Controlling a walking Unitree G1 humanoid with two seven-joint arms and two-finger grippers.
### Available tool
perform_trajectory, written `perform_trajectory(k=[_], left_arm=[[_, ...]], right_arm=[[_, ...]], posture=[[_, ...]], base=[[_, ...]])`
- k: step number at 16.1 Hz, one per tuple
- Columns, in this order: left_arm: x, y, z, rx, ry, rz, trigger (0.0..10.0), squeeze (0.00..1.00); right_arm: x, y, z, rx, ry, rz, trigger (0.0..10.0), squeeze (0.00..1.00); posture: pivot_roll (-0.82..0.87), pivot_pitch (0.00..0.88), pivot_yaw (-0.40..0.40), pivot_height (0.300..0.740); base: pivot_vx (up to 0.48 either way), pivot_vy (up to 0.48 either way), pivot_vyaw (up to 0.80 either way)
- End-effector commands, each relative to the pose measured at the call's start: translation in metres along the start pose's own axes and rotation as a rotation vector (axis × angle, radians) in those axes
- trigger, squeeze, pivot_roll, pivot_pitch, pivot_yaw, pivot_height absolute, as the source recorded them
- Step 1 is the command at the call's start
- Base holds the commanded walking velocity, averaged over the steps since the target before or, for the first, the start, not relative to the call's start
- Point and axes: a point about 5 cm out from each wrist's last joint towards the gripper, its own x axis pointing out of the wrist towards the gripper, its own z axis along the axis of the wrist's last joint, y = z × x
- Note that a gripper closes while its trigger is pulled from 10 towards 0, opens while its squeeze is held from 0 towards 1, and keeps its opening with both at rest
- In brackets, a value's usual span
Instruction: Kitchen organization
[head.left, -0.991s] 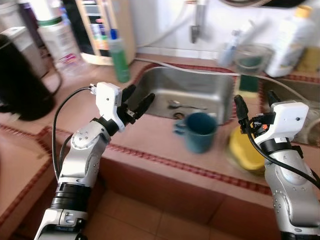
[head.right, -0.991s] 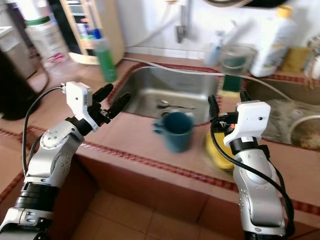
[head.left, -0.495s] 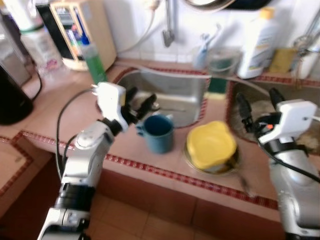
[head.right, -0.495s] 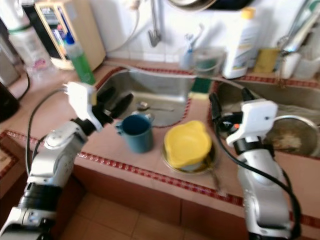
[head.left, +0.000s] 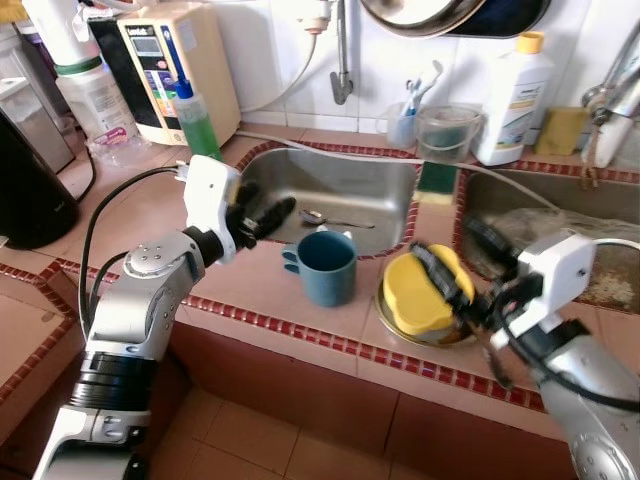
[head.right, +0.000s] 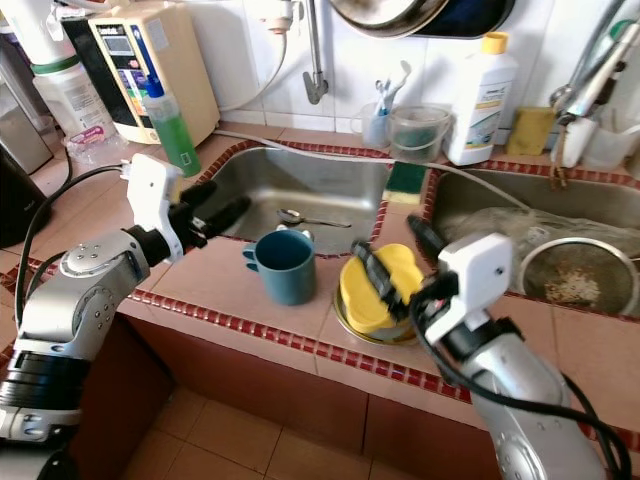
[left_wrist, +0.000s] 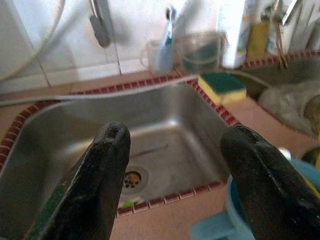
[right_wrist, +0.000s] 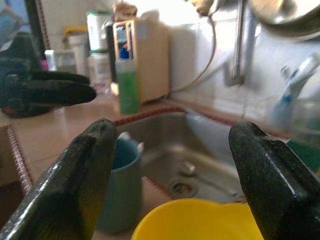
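Observation:
A blue mug (head.left: 325, 266) stands upright on the tiled counter's front strip, just before the steel sink (head.left: 330, 185). To its right a yellow bowl (head.left: 418, 296) sits in a shallow metal pan. My left gripper (head.left: 262, 215) hovers open over the sink's near left rim, left of the mug, with nothing between its fingers (left_wrist: 107, 150). My right gripper (head.right: 400, 255) is open and leans over the yellow bowl; its wrist view looks across the bowl (right_wrist: 200, 220) to the mug (right_wrist: 120, 180).
A spoon (head.left: 335, 218) lies in the sink. A green soap bottle (head.left: 198, 125), a water purifier (head.left: 180, 60) and a black kettle (head.left: 30, 185) stand to the left. A sponge (head.left: 437, 178), a white bottle (head.left: 512, 100) and a second basin with a strainer (head.right: 575, 282) are to the right.
The camera has swung and steadied. My right gripper has tilted from upright at the right and leaned left over the yellow bowl. The left gripper stays by the sink's rim.

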Motion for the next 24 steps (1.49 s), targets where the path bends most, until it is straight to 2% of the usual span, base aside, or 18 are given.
perform_trajectory(k=[1, 5, 11, 13, 15, 18, 20, 22, 24], left_arm=[[0.000, -0.004, 0.004, 0.020, 0.035, -0.026, 10.0, 0.00], [0.005, -0.016, 0.002, -0.016, 0.103, -0.079, 10.0, 0.00], [0.009, -0.024, 0.017, -0.017, 0.127, -0.162, 10.0, 0.00], [0.013, -0.028, 0.018, 0.005, 0.208, -0.174, 10.0, 0.00], [0.017, -0.030, 0.019, 0.020, 0.268, -0.180, 10.0, 0.00], [0.019, -0.026, 0.017, -0.017, 0.347, -0.152, 10.0, 0.00], [0.021, -0.026, 0.018, -0.028, 0.359, -0.153, 10.0, 0.00], [0.022, -0.025, 0.019, 0.017, 0.380, -0.136, 10.0, 0.00], [0.026, -0.025, 0.020, -0.008, 0.408, -0.122, 10.0, 0.00]], right_arm=[[-0.002, 0.010, 0.004, 0.023, 0.009, 0.063, 10.0, 0.00], [-0.012, 0.021, -0.005, 0.055, 0.086, 0.131, 10.0, 0.00], [-0.016, 0.026, -0.015, 0.070, 0.145, 0.151, 10.0, 0.00], [-0.015, 0.027, -0.015, 0.070, 0.148, 0.152, 10.0, 0.00], [-0.016, 0.029, -0.017, 0.072, 0.152, 0.151, 10.0, 0.00], [-0.017, 0.031, -0.018, 0.078, 0.154, 0.142, 10.0, 0.00], [-0.017, 0.032, -0.019, 0.080, 0.153, 0.136, 10.0, 0.00], [-0.016, 0.033, -0.020, 0.079, 0.150, 0.134, 10.0, 0.00], [-0.015, 0.033, -0.020, 0.076, 0.147, 0.133, 10.0, 0.00]], posture=[[-0.26, 0.054, 0.120, 0.740], [-0.26, 0.063, 0.127, 0.740], [-0.25, 0.069, 0.133, 0.740], [-0.25, 0.077, 0.139, 0.740], [-0.25, 0.081, 0.145, 0.740], [-0.26, 0.082, 0.159, 0.740], [-0.26, 0.075, 0.165, 0.740], [-0.27, 0.070, 0.171, 0.740], [-0.27, 0.062, 0.172, 0.740]], base=[[0.000, 0.000, 0.00], [0.000, 0.000, 0.00], [0.000, 0.000, 0.00], [0.000, 0.000, 0.00], [0.000, 0.000, 0.00], [0.000, 0.000, 0.00], [0.000, 0.000, 0.00], [0.000, 0.000, 0.00], [0.000, 0.000, 0.00]])
